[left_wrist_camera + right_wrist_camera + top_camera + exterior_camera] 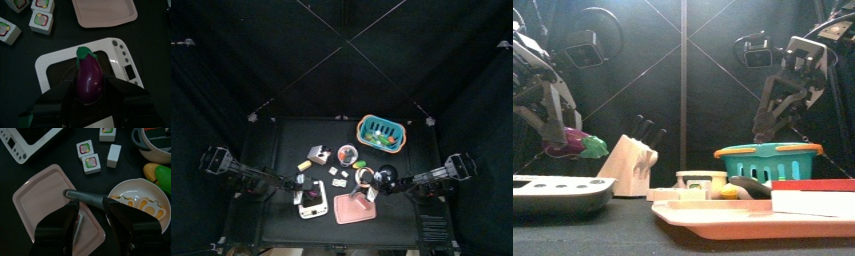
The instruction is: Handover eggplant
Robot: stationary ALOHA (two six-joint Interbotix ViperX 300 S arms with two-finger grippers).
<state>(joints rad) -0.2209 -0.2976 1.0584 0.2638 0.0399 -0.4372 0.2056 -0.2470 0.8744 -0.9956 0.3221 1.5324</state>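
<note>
Black desk (289, 135) under me, with stuff clustered toward the front half. Biggest bits: a pink tray (47, 203) at the front edge, a white toy induction cooktop just left of it, and a teal basket (768, 160) further back on the right. My left gripper (88, 95) is lifted over the cooktop and clamped onto the purple eggplant (88, 80), jaws pinching its fat end while the green cap pointing forward. In the front view the eggplant hangs up off the desk on the left side. My right gripper (91, 210) sits above the tray and the frying pan (137, 200) handle, jaws spread, gripping nothing. Small sushi blocks (89, 155) lie scattered between the cooktop and pan.
</note>
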